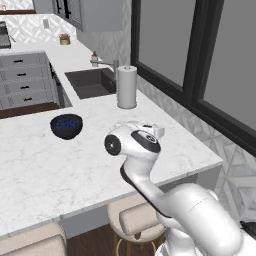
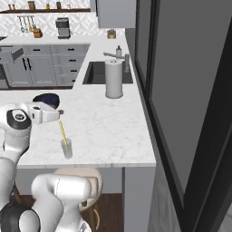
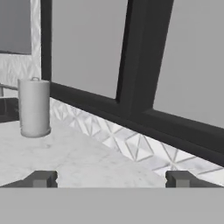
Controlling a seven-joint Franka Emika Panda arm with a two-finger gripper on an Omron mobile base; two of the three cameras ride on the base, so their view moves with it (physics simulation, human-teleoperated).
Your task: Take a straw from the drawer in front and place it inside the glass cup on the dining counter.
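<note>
The yellow straw (image 2: pixel 63 133) leans inside the glass cup (image 2: pixel 67 149), which stands near the front edge of the white marble dining counter (image 2: pixel 104 131). My gripper (image 2: pixel 59 112) hovers just above the straw's top end, clear of it. In the hand view the gripper (image 3: pixel 111 179) is open, its dark fingertips (image 3: pixel 41 178) far apart with nothing between them. In the left base view my own arm hides the cup. A light-grey panel (image 2: pixel 17 53) juts out from the far cabinets; I cannot tell whether it is the drawer.
A dark blue bowl (image 1: pixel 66 125) sits on the counter (image 1: pixel 40 165) left of the arm. A white paper-towel roll (image 1: pixel 126 86) stands beside the sink (image 1: pixel 90 82). Beige stools (image 1: pixel 137 220) line the near edge. Dark-framed windows (image 3: pixel 131 65) run along the right.
</note>
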